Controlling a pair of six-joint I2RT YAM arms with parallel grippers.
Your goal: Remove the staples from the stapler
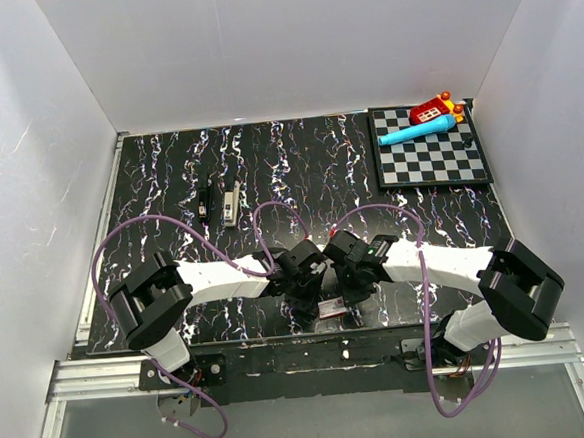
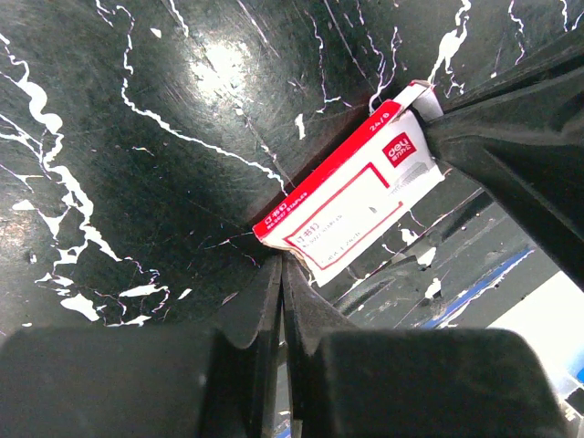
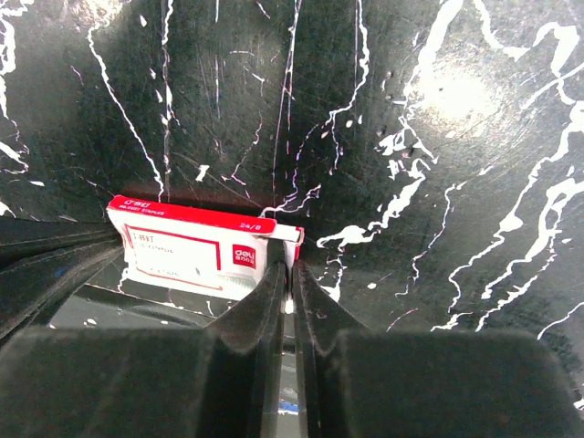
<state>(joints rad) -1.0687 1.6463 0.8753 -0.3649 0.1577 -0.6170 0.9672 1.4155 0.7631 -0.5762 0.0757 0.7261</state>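
While pinched at both ends, small red-and-white flat cardboard box (image 2: 351,205): hangs at the near edge of the black marbled surface (image 1: 298,158), probably to be pulled open.
Left jaws: shut on the box's corner.
Right jaws: narrow, nipping its end flap.
Small grey-silver metal stapler (image 1: 231,201): lying untouched, well apart, far left.

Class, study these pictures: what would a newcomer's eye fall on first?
The red-and-white box near the front edge of the table, with the left pincer at one end and the right pincer at the other. Then the checkered board in the far right corner, and the stapler lying apart, far left of centre.
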